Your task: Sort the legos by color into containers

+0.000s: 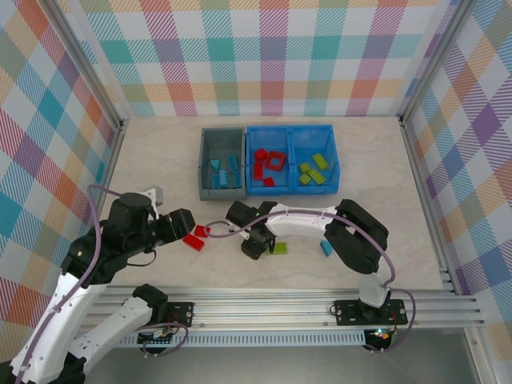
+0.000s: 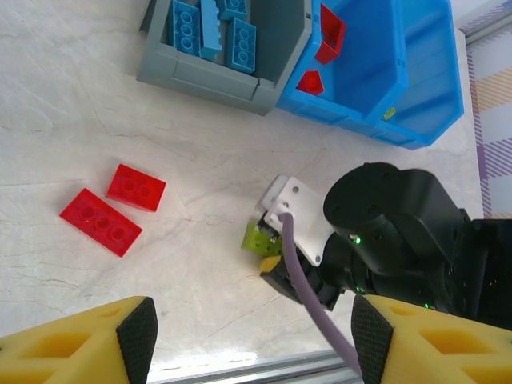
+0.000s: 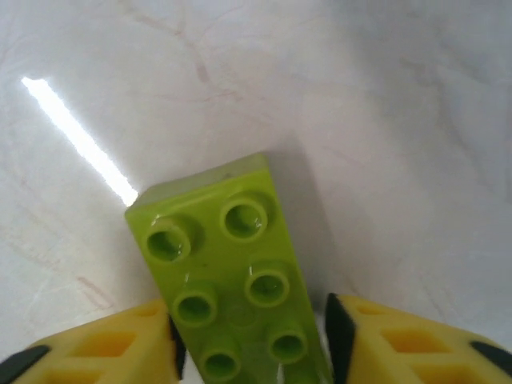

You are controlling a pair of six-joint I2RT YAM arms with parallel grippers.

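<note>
Right gripper: the right gripper (image 3: 250,336) is low over the bench, its yellow fingers closing on both long sides of a lime green brick (image 3: 232,272), not yet clamped on it.
Left gripper: the left gripper (image 2: 248,336) has its fingers wide apart with nothing between them, hovering near two red bricks (image 2: 138,186).
Lime green brick: it lies flat, studs up, in front of the bins and well apart from them.
Handling: judged light, rigid and glossy. The smooth sides may slip, so a square hold across the narrow width, near the middle of its length, looks safest. A hold near one end could let it swivel.
Other loose pieces: the two red bricks lie side by side, and a light blue brick (image 1: 326,247) lies to the right of the lime green one.
Containers: the grey bin (image 1: 205,164) holds light blue pieces. The blue bin (image 1: 292,128) holds red on its left and lime green on its right, which is the likely target.
Surface: the pale marbled bench (image 1: 160,160) is smooth and reflective, so bricks probably slide easily when nudged.
Room: plaid walls (image 1: 264,56) stand on three sides, and a metal rail (image 1: 280,304) runs along the near edge.
</note>
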